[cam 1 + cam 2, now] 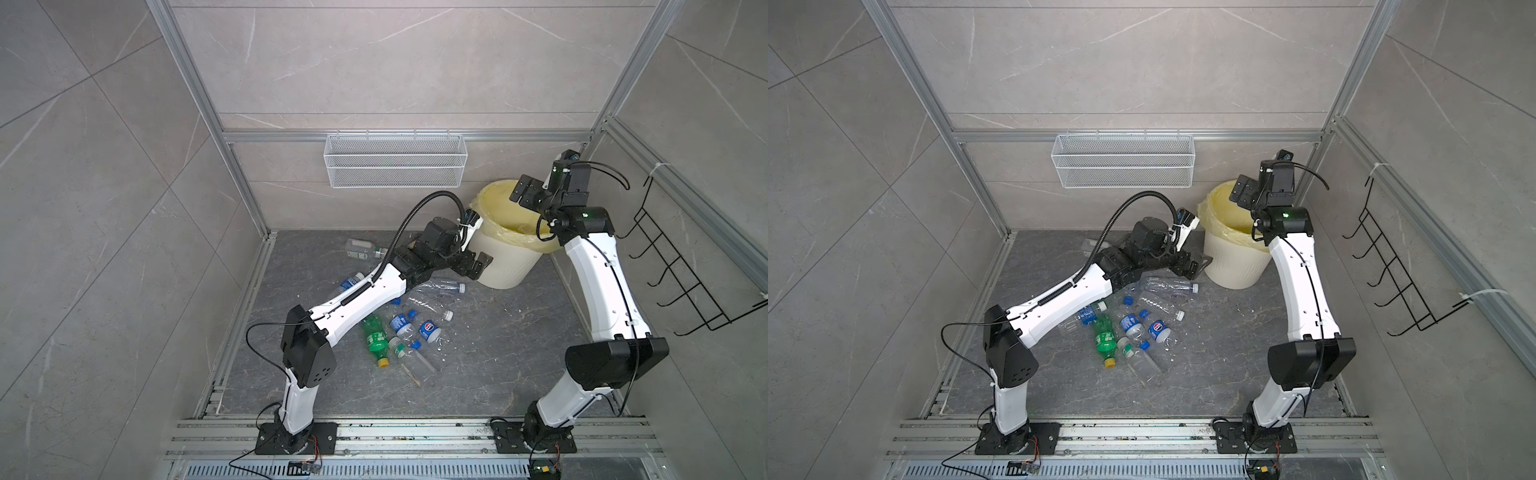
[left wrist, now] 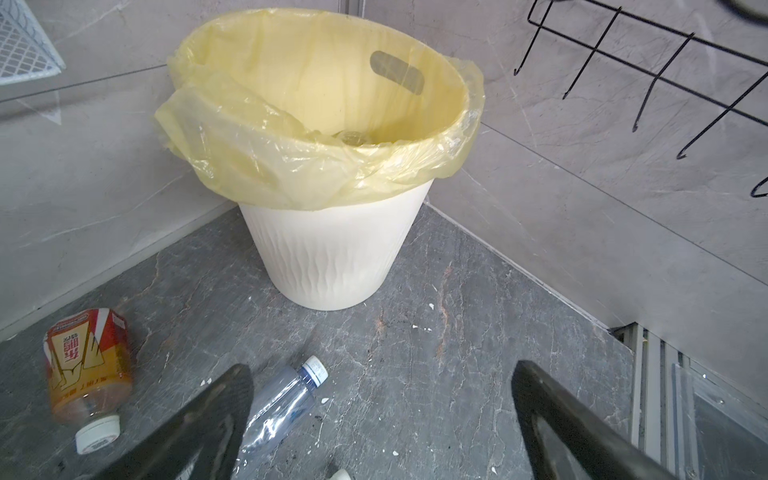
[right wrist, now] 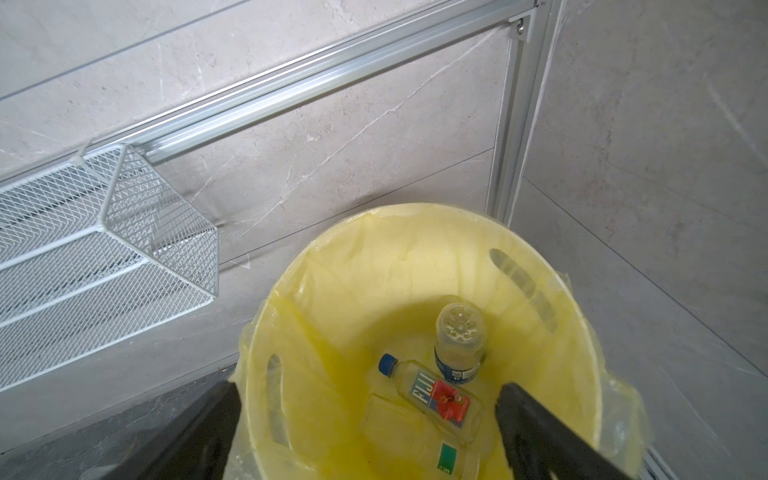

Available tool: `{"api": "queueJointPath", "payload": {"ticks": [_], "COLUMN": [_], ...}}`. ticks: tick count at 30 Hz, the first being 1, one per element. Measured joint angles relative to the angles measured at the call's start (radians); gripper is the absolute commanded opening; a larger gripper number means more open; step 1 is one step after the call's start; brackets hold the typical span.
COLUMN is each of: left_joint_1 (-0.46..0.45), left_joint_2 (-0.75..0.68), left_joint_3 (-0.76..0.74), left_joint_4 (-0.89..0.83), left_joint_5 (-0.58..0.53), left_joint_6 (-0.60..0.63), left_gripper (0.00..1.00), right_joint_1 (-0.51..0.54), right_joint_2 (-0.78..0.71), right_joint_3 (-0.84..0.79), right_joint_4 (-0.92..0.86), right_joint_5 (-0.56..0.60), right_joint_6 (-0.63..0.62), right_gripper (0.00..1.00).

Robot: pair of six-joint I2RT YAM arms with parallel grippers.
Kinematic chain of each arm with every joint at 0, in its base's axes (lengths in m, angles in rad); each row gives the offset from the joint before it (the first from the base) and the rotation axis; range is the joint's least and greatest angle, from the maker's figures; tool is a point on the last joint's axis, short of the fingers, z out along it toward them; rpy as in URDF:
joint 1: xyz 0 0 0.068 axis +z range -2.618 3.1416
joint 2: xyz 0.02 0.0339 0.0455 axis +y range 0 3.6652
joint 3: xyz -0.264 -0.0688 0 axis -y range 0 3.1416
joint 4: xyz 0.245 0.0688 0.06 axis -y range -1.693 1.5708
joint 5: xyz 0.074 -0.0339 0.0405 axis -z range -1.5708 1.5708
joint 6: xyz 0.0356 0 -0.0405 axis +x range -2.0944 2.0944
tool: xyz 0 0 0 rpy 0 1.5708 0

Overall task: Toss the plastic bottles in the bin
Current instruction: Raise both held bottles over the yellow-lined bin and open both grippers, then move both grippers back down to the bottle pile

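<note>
The cream ribbed bin (image 1: 503, 270) (image 1: 1233, 270) with its yellow bag stands in the back right corner. My right gripper (image 1: 524, 192) (image 3: 368, 388) hangs open and empty over its mouth. Inside lie a Fiji bottle (image 3: 436, 399), an upended clear bottle (image 3: 459, 336) and a green-labelled one (image 3: 449, 457). My left gripper (image 1: 478, 266) (image 2: 380, 370) is open high above the floor beside the bin, holding nothing. A clear bottle (image 2: 286, 399) (image 1: 440, 287) lies by its left finger. An orange-labelled bottle (image 2: 89, 365) lies nearby. Several more bottles, one green (image 1: 375, 338), are scattered mid-floor.
A white mesh basket (image 1: 395, 160) hangs on the back wall. A black wire rack (image 1: 681, 266) sticks out from the right wall. One clear bottle (image 1: 361, 249) lies near the back wall behind the left arm. Aluminium rails edge the floor.
</note>
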Motion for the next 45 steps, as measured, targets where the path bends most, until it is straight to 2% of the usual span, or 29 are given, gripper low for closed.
{"api": "queueJointPath", "payload": {"ticks": [12,19,26,39,45], "left_joint_1": [0.02,0.089,0.207,0.404,0.525], "left_joint_2": [-0.038,-0.079,-0.195,-0.542,-0.597], "left_joint_3": [-0.027,-0.083,-0.275,-0.669,-0.848], "left_joint_4": [-0.015,-0.054,-0.095,-0.206,-0.237], "left_joint_5": [-0.044,-0.044,-0.046,-0.093,-0.092], "left_joint_6": [-0.066,-0.164,-0.248,-0.298,-0.333], "left_gripper": [1.0,1.0,1.0,1.0,1.0], "right_joint_1": [0.0,0.056,0.195,0.522,0.682], "right_joint_2": [-0.079,-0.169,-0.232,-0.259,-0.238], "right_joint_3": [-0.101,-0.252,-0.35,-0.541,-0.626], "right_joint_4": [-0.004,0.005,0.013,0.065,0.104], "right_joint_5": [-0.052,-0.068,-0.058,-0.04,-0.036], "right_joint_6": [0.045,0.072,0.072,0.103,0.132], "right_gripper": [1.0,1.0,1.0,1.0,1.0]}}
